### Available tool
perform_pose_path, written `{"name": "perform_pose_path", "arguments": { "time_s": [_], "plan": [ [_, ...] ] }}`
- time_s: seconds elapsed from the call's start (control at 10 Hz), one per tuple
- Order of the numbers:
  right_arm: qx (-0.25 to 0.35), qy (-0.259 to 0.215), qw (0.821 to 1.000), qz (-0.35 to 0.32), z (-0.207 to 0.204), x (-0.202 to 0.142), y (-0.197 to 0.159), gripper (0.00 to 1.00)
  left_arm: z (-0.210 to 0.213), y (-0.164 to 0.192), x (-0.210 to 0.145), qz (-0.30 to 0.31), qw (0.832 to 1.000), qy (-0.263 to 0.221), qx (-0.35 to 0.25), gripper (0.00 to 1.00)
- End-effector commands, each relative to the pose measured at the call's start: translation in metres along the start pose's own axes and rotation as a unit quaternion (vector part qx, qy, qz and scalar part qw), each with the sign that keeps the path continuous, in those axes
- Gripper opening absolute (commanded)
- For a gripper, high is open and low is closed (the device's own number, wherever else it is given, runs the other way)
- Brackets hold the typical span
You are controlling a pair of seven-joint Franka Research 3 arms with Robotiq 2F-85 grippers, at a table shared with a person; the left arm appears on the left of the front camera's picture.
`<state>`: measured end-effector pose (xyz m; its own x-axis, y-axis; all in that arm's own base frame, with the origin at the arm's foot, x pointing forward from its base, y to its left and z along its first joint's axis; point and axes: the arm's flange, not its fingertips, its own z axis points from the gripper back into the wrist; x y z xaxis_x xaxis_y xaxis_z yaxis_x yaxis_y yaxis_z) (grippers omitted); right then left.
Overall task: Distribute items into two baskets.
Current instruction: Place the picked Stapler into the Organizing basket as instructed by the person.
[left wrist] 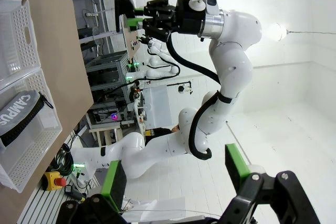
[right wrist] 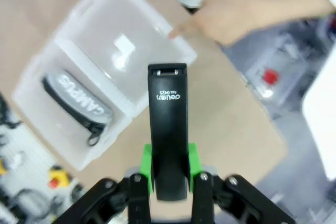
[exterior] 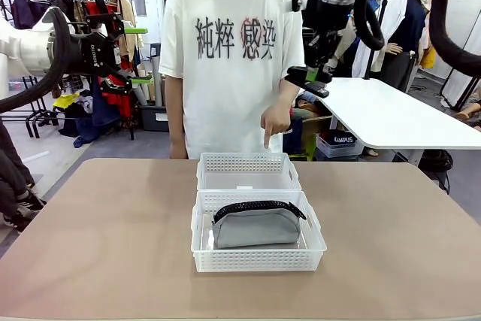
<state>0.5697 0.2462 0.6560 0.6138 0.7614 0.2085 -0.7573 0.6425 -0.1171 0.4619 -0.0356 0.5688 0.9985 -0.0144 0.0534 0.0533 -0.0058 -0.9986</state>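
The grey pencil pouch with its black zipper lies in the near basket. Touching it behind is the far basket, which holds nothing but a white sticker. High at the right, above and behind the baskets, my right gripper is shut on the black stapler. The right wrist view has the stapler clamped between green pads, mostly over bare tabletop beside the baskets. My left gripper hangs open and empty, high at the left, off the table. A person's hand points down at the far basket.
The person stands at the far edge of the brown table, right behind the baskets. Bare tabletop lies on both sides of the baskets. A white table stands at the back right and a clothes rack at the back left.
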Motion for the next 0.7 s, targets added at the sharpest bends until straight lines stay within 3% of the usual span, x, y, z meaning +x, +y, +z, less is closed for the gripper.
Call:
{"name": "perform_pose_path", "arguments": {
  "time_s": [0.0, 0.3, 0.6],
  "plan": [
    [0.008, -0.037, 0.995, 0.09, -0.017, 0.007, 0.006, 0.0, 0.001, -0.003, -0.004, 0.003, 1.0, 0.003, -0.003, 1.0],
    [-0.018, -0.052, 0.981, 0.185, -0.037, 0.006, 0.025, 0.0, 0.001, -0.003, -0.004, 0.003, 1.0, 0.003, -0.003, 1.0],
    [-0.005, -0.036, 0.988, 0.152, -0.038, 0.022, 0.02, 0.0, 0.001, -0.003, -0.004, 0.003, 1.0, 0.003, -0.003, 1.0]
  ]
}}
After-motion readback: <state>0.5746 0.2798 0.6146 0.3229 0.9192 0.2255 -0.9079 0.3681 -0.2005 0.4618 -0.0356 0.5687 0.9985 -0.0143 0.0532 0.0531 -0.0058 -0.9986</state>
